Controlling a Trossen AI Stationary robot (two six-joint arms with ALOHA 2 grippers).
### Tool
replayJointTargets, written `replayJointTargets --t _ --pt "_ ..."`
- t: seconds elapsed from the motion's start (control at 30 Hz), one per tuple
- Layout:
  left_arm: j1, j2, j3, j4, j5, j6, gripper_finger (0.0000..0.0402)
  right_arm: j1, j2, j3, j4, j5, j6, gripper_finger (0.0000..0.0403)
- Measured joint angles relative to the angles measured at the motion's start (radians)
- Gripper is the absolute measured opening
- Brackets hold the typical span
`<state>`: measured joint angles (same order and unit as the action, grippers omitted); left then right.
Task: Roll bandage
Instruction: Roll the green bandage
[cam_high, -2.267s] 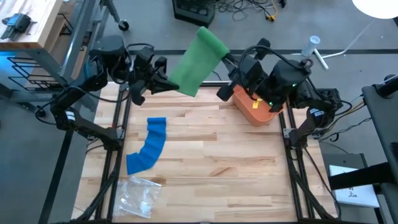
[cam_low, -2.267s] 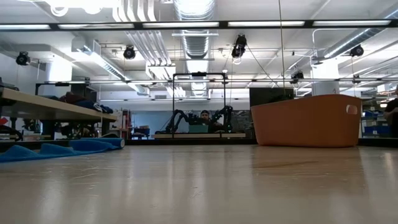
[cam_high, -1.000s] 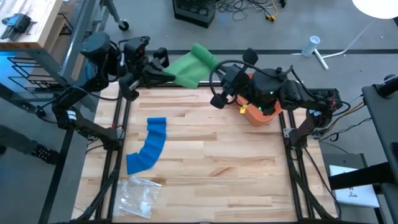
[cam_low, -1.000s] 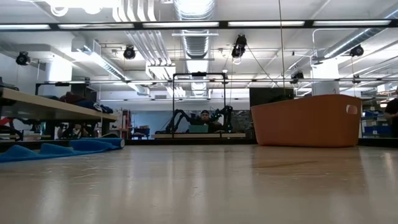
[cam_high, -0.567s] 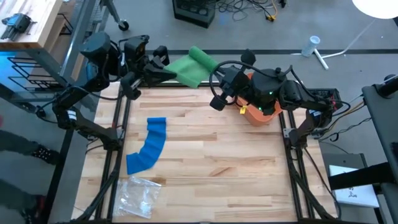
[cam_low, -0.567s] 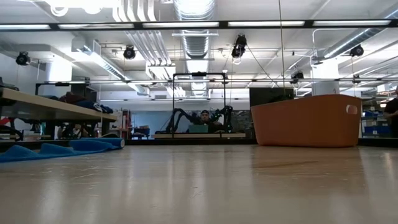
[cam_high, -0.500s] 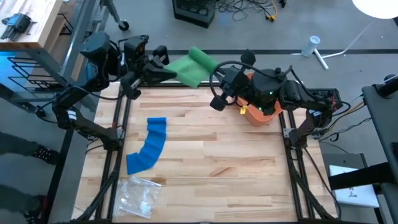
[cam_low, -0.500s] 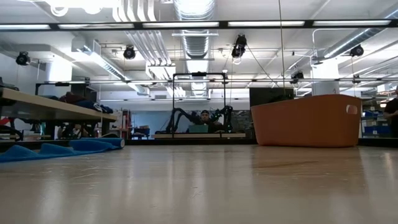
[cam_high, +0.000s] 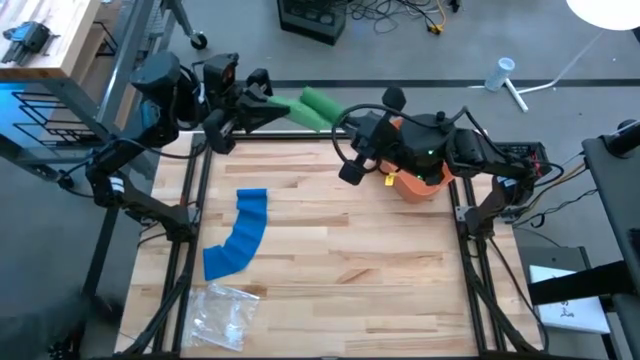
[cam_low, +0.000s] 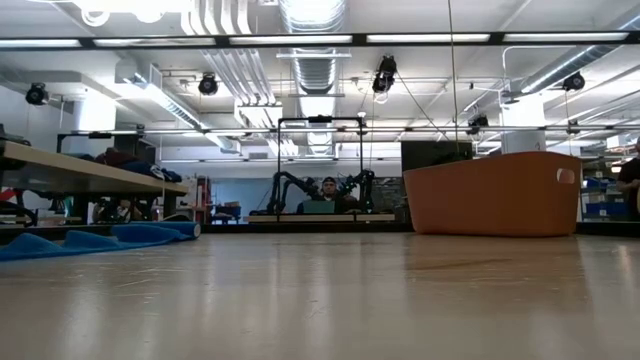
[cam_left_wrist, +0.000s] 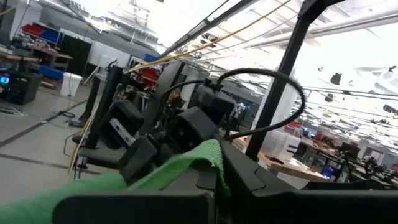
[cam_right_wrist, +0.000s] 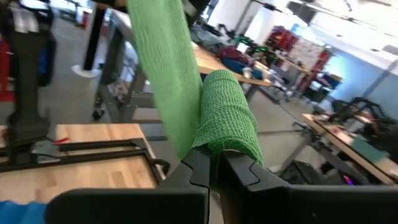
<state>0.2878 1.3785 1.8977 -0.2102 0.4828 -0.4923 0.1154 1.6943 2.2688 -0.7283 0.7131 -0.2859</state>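
Green woven bandage (cam_high: 318, 106), held in the air above the far edge of the wooden slatted table (cam_high: 330, 250) and stretched between the two arms. In the high view the bandage appears as a short green band running from the left gripper (cam_high: 268, 108) at the far-left corner toward the right gripper (cam_high: 345, 120) near the middle of the far edge.

Left gripper: its dark fingers are pressed together on the flat end of the bandage. In the left wrist view the green cloth (cam_left_wrist: 134, 180) emerges from between the fingers and runs forward toward the other arm.

Right gripper: in the right wrist view the gripper (cam_right_wrist: 214, 163) pinches the rolled end of the bandage (cam_right_wrist: 227, 118), which sits directly above the closed fingertips as a compact cylinder, while the unrolled strip rises from it toward the left arm.

Orange plastic bin (cam_high: 418, 183), standing at the far-right side of the table, partly under the right arm; in the low view the same bin (cam_low: 490, 193) rests on the tabletop to the right.

Blue crinkled bandage strip (cam_high: 238, 235), lying unrolled and curved on the left part of the table, well apart from both grippers; its edge shows at the left in the low view (cam_low: 95, 241).

Clear plastic bag (cam_high: 225, 315), lying at the near-left corner, just beside the near end of the blue strip.
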Motion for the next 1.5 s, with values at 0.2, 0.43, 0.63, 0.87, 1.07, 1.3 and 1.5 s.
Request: replayJointTargets --t 0.2,0.43,0.63,0.87,1.07,1.3,1.5 --pt "0.003 0.011 0.0 0.03 -0.029 -0.012 0.0 0.0 0.025 -0.001 -0.032 -0.104 0.042 0.0002" --pt "0.008 0.011 0.0 0.087 -0.031 -0.016 0.0 0.0 0.056 -0.001 -0.088 -0.138 0.142 0.0003" --pt "0.016 -0.012 0.0 0.14 -0.031 -0.016 0.0 0.0 0.055 0.0 -0.087 -0.176 0.19 0.0003" --pt "0.021 -0.033 0.0 0.184 -0.113 -0.026 0.0 0.0 0.056 0.0 -0.087 -0.3 0.24 0.0003" --pt "0.057 -0.025 0.0 0.125 -0.165 -0.022 0.0 -0.001 0.083 0.0 -0.038 -0.449 0.257 0.0003" --pt "0.185 -0.019 0.0 -0.001 -0.203 0.005 0.0 -0.002 0.088 0.0 0.06 -0.655 0.29 0.0003" --pt "0.244 0.001 -0.004 -0.136 -0.158 0.012 0.0 -0.001 0.077 0.006 0.087 -0.662 0.286 0.0003"
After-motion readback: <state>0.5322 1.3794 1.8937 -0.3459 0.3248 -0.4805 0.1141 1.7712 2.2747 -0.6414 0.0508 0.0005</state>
